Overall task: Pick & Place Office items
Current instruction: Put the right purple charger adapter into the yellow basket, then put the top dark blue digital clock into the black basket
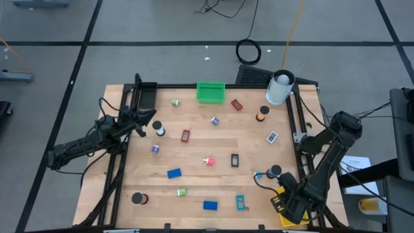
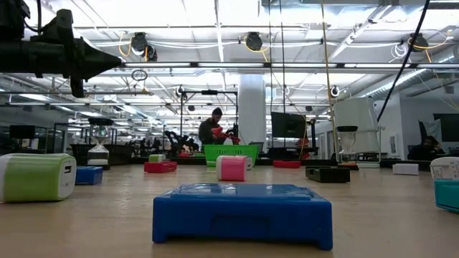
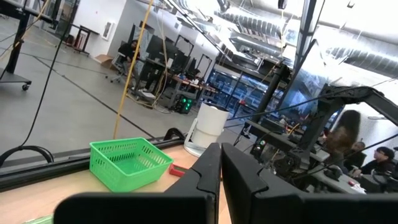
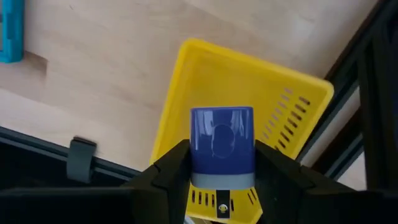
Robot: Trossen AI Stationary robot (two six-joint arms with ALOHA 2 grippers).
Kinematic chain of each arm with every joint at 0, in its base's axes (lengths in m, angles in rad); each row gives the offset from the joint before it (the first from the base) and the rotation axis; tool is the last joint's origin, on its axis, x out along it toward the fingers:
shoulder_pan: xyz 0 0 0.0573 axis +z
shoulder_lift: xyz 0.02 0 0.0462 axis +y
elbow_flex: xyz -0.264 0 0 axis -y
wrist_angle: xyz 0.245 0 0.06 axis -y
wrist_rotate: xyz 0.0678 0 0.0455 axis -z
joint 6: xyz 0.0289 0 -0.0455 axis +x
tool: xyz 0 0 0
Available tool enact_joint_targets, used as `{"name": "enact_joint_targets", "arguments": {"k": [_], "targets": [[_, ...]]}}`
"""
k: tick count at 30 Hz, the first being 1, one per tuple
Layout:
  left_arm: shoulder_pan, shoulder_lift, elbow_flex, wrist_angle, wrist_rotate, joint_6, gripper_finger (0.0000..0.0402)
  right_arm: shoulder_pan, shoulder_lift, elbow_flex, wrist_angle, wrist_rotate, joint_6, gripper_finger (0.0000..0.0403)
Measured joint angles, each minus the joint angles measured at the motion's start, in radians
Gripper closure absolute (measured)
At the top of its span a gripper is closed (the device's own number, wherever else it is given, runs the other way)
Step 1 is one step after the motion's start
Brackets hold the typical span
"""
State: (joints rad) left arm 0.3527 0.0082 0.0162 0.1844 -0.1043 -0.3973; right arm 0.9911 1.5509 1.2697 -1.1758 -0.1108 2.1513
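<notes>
My right gripper (image 1: 285, 206) hangs at the table's near right corner, shut on a small blue block (image 4: 222, 142) above the yellow bin (image 4: 186, 74). My left gripper (image 3: 221, 167) waits shut and holding nothing over the table's left side (image 1: 142, 126), pointing toward the green bin (image 1: 210, 92). Several office items lie on the wooden table: blue blocks (image 1: 174, 173) (image 1: 210, 205), a cyan clip (image 1: 241, 202), black-capped hourglasses (image 1: 138, 199) (image 1: 275, 171), red blocks (image 1: 185, 135) (image 1: 236, 104) and a pink piece (image 1: 208, 160). My right gripper pinches the blue block by two opposite sides (image 4: 198, 163) between its two fingers (image 4: 169, 169). The fingers point down from above. The block is lifted clear, right over the yellow bin's opening, with its blue end toward the bin.
A big white cylinder (image 1: 280, 87) stands at the far right corner beside a dark keyboard (image 1: 253, 76). A black frame (image 1: 299, 129) runs along the table's edges. A person (image 2: 213, 129) sits far behind the table. The table's middle has bare wood (image 1: 213, 139).
</notes>
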Motion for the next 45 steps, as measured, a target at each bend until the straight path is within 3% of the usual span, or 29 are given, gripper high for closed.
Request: {"name": "enact_joint_targets", "arguments": {"k": [14, 22, 29, 38, 45], "targets": [[0.0, 0.0, 0.0, 0.0, 0.0, 0.0, 0.0385, 0.032, 0.018, -0.013, 0.003, 0.006, 0.057, 0.0264], [0.0, 0.0, 0.0, 0.0, 0.0, 0.0, 0.0385, 0.032, 0.02, -0.206, 0.23, 0.005, 0.086, 0.0265], [0.0, 0.0, 0.0, 0.0, 0.0, 0.0, 0.0385, 0.038, 0.019, -0.239, 0.277, 0.006, 0.096, 0.0266], [0.0, 0.0, 0.0, 0.0, 0.0, 0.0, 0.0385, 0.038, 0.019, -0.26, 0.308, 0.006, 0.088, 0.0227], [0.0, 0.0, 0.0, 0.0, 0.0, 0.0, 0.0385, 0.038, 0.019, -0.317, 0.39, 0.0, 0.068, 0.022]]}}
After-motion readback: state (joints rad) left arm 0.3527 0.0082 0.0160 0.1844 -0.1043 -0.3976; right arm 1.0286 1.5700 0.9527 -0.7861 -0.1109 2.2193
